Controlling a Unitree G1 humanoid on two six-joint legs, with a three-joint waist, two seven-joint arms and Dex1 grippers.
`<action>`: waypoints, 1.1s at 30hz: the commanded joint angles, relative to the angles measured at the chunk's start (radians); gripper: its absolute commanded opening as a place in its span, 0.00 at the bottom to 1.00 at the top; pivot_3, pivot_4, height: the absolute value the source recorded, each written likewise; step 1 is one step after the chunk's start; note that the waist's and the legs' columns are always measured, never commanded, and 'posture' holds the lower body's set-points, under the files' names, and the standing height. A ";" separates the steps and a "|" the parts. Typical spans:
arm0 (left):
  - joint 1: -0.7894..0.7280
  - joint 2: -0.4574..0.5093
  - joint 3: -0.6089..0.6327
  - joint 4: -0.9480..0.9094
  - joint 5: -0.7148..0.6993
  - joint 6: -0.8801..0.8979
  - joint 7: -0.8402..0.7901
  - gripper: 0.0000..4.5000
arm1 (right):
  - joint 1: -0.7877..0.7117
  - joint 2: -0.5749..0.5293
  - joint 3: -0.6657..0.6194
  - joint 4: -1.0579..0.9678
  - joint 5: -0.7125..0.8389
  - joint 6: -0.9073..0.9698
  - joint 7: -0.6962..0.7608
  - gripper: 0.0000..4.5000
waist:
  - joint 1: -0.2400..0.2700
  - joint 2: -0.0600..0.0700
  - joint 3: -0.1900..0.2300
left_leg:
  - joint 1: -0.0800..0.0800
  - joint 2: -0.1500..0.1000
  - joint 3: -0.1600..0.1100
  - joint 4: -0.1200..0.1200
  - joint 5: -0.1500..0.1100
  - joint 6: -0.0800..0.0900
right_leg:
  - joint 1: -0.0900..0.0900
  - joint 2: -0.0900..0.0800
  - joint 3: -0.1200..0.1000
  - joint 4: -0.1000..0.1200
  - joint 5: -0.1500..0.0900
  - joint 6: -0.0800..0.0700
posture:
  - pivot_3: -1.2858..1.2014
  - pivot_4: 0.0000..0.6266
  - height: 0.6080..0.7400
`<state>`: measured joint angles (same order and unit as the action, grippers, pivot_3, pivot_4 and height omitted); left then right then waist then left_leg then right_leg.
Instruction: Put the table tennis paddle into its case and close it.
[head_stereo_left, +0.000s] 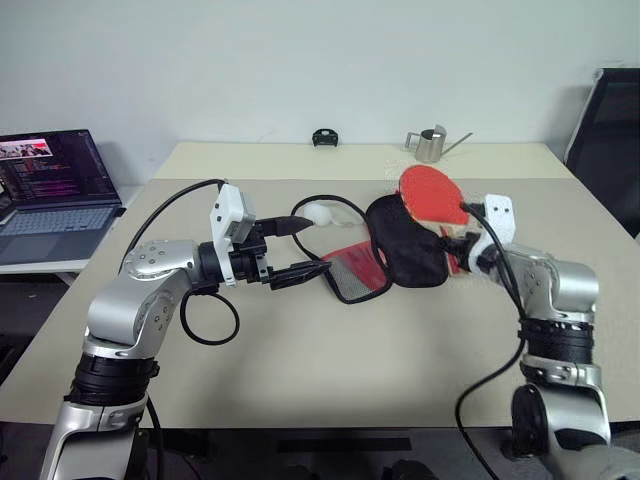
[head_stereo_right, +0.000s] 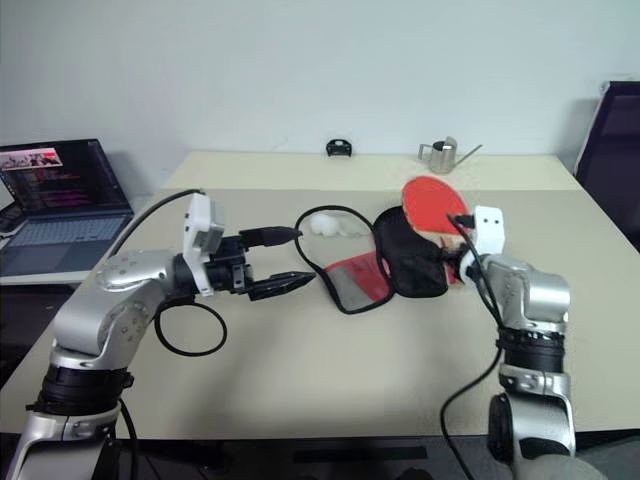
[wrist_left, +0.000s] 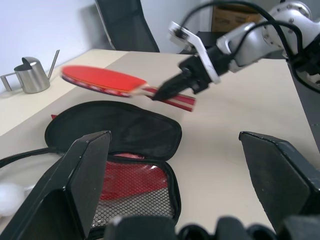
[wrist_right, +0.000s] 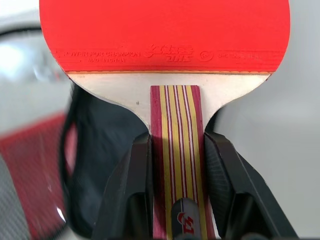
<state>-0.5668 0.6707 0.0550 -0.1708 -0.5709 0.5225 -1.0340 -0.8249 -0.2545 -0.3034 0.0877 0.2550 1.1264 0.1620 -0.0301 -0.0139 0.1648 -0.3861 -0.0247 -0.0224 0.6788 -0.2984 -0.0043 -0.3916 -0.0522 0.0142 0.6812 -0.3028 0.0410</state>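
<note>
Right hand (wrist_right: 176, 165) clenched on the striped handle of the paddle (head_stereo_left: 432, 194), red face held up off the surface (head_stereo_left: 300, 370), just above the far rim of the case (head_stereo_left: 405, 242). Case lying unzipped, black flap folded toward the right, red mesh-lined half (head_stereo_left: 352, 270) toward the left, white ball inside it. Left hand (head_stereo_left: 297, 249) released, fingers wide, hovering near the mesh half, touching nothing.

Best way through this step, by the look of it: lower the round face first onto the black flap, keep the blade flat, slide until the head meets the curved rim. Worth pinning the case edge with the left hand against sliding. Release only once the handle lies inside the zipper line.
</note>
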 joint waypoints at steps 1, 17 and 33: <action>-0.015 -0.003 0.016 -0.034 -0.009 -0.016 0.010 1.00 | -0.069 0.058 -0.030 0.049 -0.008 -0.042 -0.099 0.24 | -0.001 0.000 0.000 | 0.000 0.000 0.000 0.000 0.000 0.000 | 0.000 0.000 0.000 0.000 0.000 0.000 | 0.52 0.24 1.00; 0.003 -0.010 0.019 -0.045 -0.006 -0.030 0.025 1.00 | -0.181 0.167 0.094 0.530 -0.118 -0.421 -0.211 0.24 | -0.014 0.000 0.000 | 0.000 0.000 0.001 -0.001 0.000 0.000 | -0.001 0.000 0.001 0.000 0.000 0.000 | 0.52 0.24 1.00; 0.007 -0.015 0.015 -0.040 -0.001 -0.041 0.026 1.00 | -0.167 0.097 0.159 0.613 -0.162 -0.447 -0.172 0.24 | -0.018 0.000 0.000 | 0.001 0.000 0.000 0.000 0.000 0.000 | 0.001 0.000 0.000 0.000 0.000 0.000 | 0.52 0.24 1.00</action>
<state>-0.5550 0.6550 0.0541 -0.1824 -0.5689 0.4986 -1.0124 -1.0011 -0.1449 -0.1527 0.7428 0.1005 0.6671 -0.0148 -0.0481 -0.0138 0.1648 -0.3849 -0.0249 -0.0222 0.6784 -0.2984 -0.0043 -0.3907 -0.0521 0.0143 0.6813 -0.3028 0.0410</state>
